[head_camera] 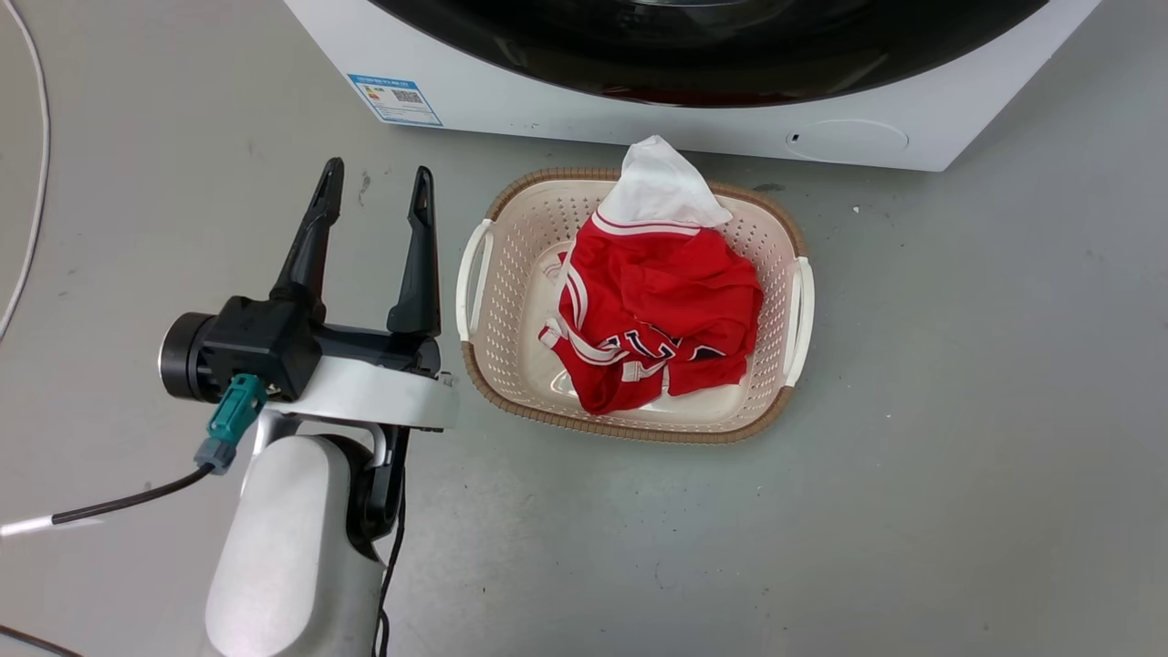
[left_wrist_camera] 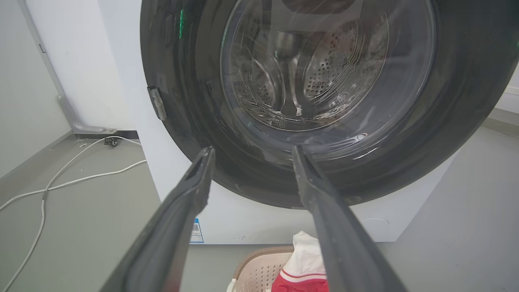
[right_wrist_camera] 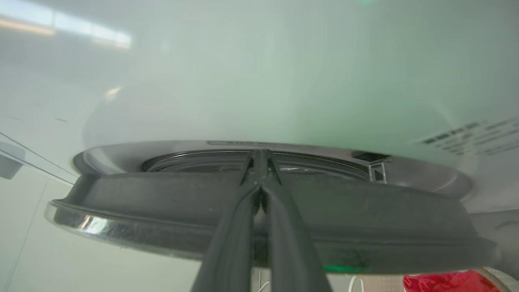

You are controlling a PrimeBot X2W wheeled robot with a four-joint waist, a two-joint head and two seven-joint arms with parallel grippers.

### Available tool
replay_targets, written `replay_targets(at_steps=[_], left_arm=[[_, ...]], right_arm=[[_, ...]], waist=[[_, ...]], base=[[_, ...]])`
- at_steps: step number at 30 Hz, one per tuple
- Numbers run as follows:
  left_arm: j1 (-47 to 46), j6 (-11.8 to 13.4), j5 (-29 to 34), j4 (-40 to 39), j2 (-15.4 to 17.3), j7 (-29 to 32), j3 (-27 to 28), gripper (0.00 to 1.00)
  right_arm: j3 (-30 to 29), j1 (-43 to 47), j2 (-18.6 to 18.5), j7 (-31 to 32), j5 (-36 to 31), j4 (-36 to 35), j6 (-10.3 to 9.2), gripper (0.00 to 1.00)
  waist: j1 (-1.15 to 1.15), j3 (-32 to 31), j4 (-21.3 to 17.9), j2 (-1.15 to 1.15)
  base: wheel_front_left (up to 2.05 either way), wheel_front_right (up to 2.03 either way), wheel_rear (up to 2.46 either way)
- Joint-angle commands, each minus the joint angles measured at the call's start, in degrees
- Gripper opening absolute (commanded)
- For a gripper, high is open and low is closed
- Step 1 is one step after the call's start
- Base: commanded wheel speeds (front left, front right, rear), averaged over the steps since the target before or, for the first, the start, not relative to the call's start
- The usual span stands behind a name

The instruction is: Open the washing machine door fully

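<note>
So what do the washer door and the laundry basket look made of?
The washing machine door: glossy black ring, plastic or glass by its reflections, around a clear bowl, probably glass, showing the drum through it. The laundry basket: matt cream plastic, moulded holes, brown woven-look rim.

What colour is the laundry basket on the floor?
The basket is cream with a brown rim; head view.

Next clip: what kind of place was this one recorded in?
Probably a laundry area, or a lab mock-up of one. A white front-loading washing machine stands on a bare grey floor, and a cream laundry basket holding a red garment sits in front of it.
</note>
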Motion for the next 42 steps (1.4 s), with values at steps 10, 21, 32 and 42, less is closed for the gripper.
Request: replay_targets(at_steps=[10, 21, 32, 42], left_arm=[[-0.57, 0.93, -0.32, 0.54, -0.06, -0.15, -0.65, 1.0], [0.81, 0.95, -0.08, 1.83, -0.05, -0.15, -0.95, 1.0], [4.05, 0.89, 0.61, 3.68, -0.06, -0.15, -1.07, 1.0], [6.65, 0.65, 1.07, 5.54, -0.06, -0.15, -1.47, 1.0]], right_arm=[[2.1, 2.35, 1.5, 9.93, 0.6, -2.0, -0.03, 0.0], [2.23, 9.62, 1.41, 18.96, 3.33, -6.87, -0.05, 0.0], [2.7, 18.62, 2.67, 23.37, 5.28, -13.11, -0.02, 0.0], [3.96, 26.96, 4.84, 25.51, 6.44, -18.13, -0.02, 0.0]], waist=[[0.0, -0.42, -0.21, 0.0], [0.0, -3.89, -1.15, 0.0], [0.0, -9.27, -2.6, 0.0], [0.0, -14.1, -3.21, 0.0]], base=[[0.0, 0.0, 0.0], [0.0, 0.0, 0.0], [0.0, 0.0, 0.0], [0.0, 0.0, 0.0]])
